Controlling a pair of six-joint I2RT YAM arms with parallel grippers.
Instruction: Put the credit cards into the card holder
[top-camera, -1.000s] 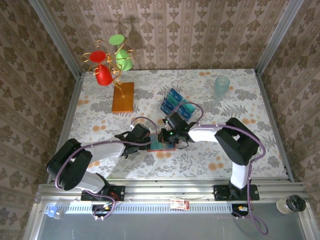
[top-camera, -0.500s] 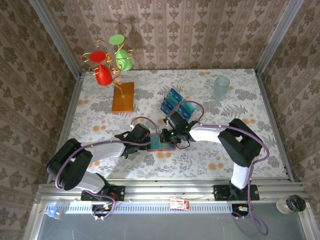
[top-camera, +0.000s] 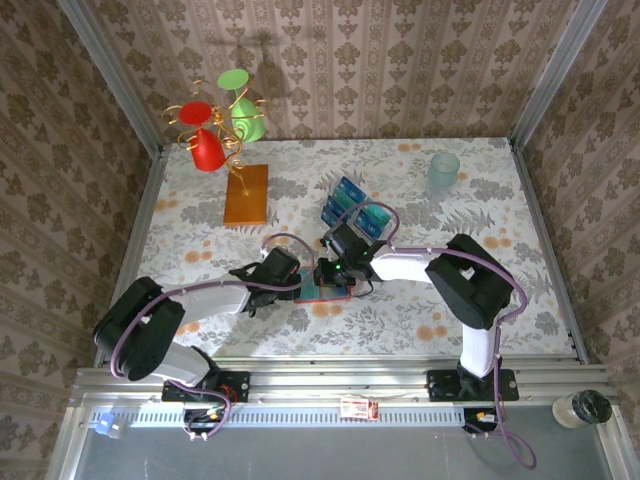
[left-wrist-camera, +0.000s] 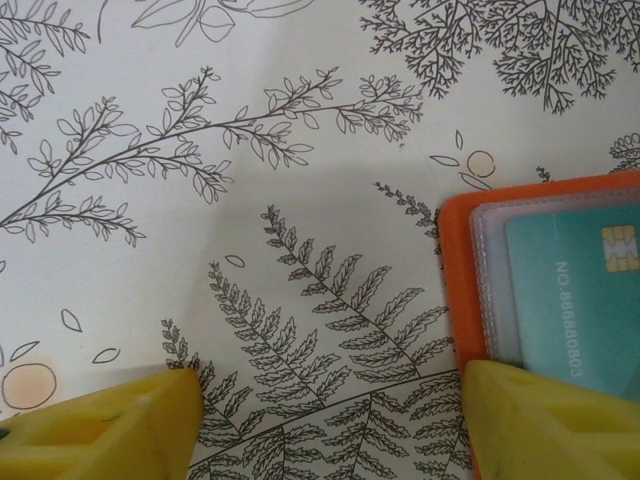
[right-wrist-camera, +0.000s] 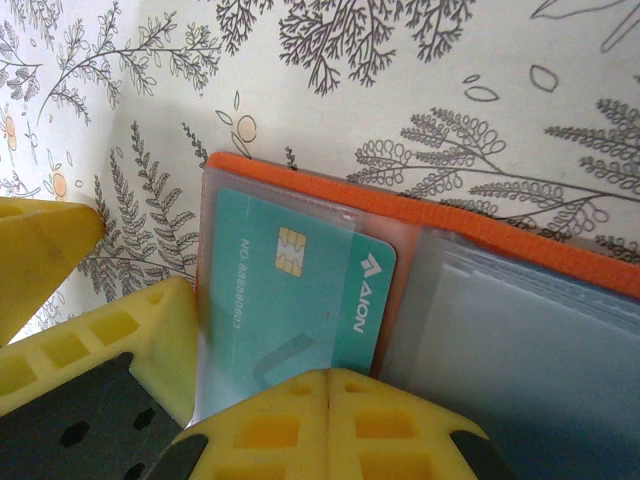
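One teal credit card lies partly sleeved in the open card holder, just ahead of the shut, empty right claw, apparently nudging it inward. The left claw, jaws apart and empty, straddles the holder's edge on the table, likely steadying it.

Three walls done in brown damask wallpaper, with grey metal posts running up the back corners. The surface has a pale cloth printed with ferns and little orange flowers. There's an aluminium rail along the near edge. Lighting's pretty even, shadows soft.
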